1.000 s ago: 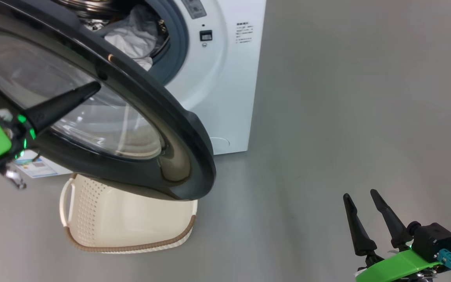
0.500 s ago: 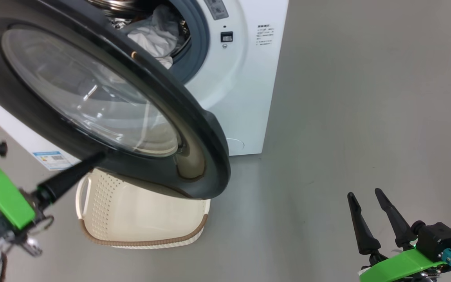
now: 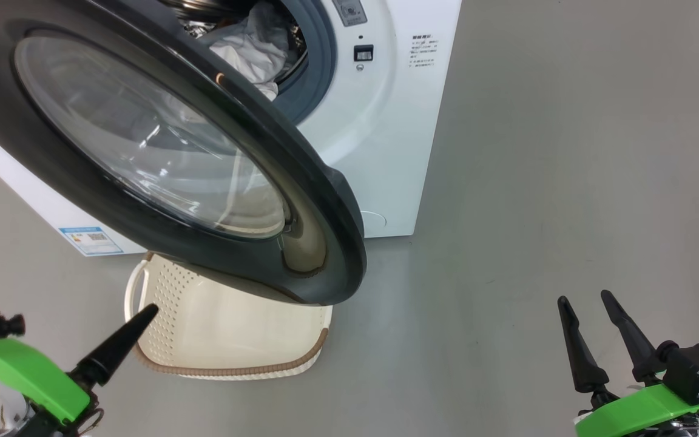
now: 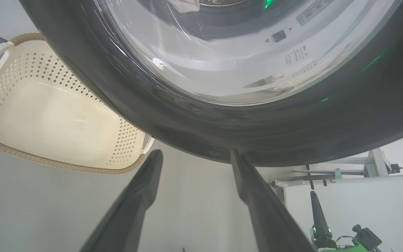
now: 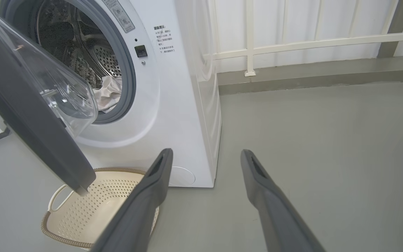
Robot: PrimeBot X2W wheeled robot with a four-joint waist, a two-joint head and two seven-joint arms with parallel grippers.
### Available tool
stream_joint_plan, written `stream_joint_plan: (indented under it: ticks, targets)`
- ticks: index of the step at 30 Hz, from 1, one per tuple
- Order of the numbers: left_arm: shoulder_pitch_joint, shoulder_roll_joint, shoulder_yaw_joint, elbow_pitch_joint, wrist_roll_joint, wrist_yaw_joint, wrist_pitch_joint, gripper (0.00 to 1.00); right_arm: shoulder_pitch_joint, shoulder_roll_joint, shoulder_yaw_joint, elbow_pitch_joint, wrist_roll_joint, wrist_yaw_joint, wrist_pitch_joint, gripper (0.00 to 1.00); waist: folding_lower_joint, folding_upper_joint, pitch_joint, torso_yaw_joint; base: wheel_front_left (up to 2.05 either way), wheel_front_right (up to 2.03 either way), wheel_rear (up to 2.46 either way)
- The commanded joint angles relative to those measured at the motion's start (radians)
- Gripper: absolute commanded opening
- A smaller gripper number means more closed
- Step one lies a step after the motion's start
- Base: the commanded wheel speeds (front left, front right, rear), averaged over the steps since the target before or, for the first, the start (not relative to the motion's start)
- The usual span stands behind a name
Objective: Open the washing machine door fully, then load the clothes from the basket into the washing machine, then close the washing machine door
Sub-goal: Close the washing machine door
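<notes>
The washing machine (image 3: 386, 133) stands with its door (image 3: 325, 200) swung partly open, the black rim hanging over the basket (image 3: 228, 358). Pale white clothes (image 3: 252, 48) lie inside the steel drum, and the part of the basket's inside that shows is bare plastic. My left gripper (image 4: 196, 152) is open and empty, just under the door's lower rim and beside the basket (image 4: 47, 119); whether one fingertip touches the rim I cannot tell. My right gripper (image 3: 584, 298) is open and empty, low over the floor, well right of the machine.
Bare grey floor (image 3: 537, 182) stretches right of the machine. A white railing and wall (image 5: 292, 42) run behind it. A blue label sticker (image 3: 91, 238) marks the machine's lower front. A pale metal frame (image 4: 327, 171) stands past the door in the left wrist view.
My left gripper has dropped from the door's glass face to below its lower rim, near the basket. The head camera has shifted, sliding the scene rightwards. The right gripper stays put.
</notes>
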Motion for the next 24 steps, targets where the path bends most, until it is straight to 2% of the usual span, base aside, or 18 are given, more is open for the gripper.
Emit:
stream_joint_plan:
  ticks: [1, 9, 19, 24]
  targets:
    - [-0.012, 0.040, 0.036, -0.008, 0.007, -0.007, -0.046, 1.00, 0.005, -0.020, 0.016, -0.023, -0.002, 0.002, -0.005, 1.00, 0.0000, -0.0001, 0.001, 0.001, 0.00, 0.00, 0.00]
    - [0.040, 0.077, -0.072, 0.031, 0.102, -0.007, -0.282, 1.00, 0.016, -0.036, 0.008, -0.016, -0.001, 0.002, -0.005, 1.00, 0.0000, -0.0001, -0.006, -0.011, 0.00, 0.00, 0.00]
    - [0.053, 0.123, -0.261, 0.147, 0.254, -0.007, -0.674, 1.00, 0.021, -0.041, 0.000, -0.008, 0.000, 0.002, -0.005, 1.00, 0.0000, -0.0001, -0.032, -0.037, 0.00, 0.00, 0.00]
    - [0.033, 0.121, -0.280, 0.217, 0.370, -0.007, -0.732, 1.00, 0.028, -0.045, -0.001, -0.004, 0.002, 0.002, -0.005, 1.00, 0.0000, -0.0001, -0.054, -0.044, 0.00, 0.00, 0.00]
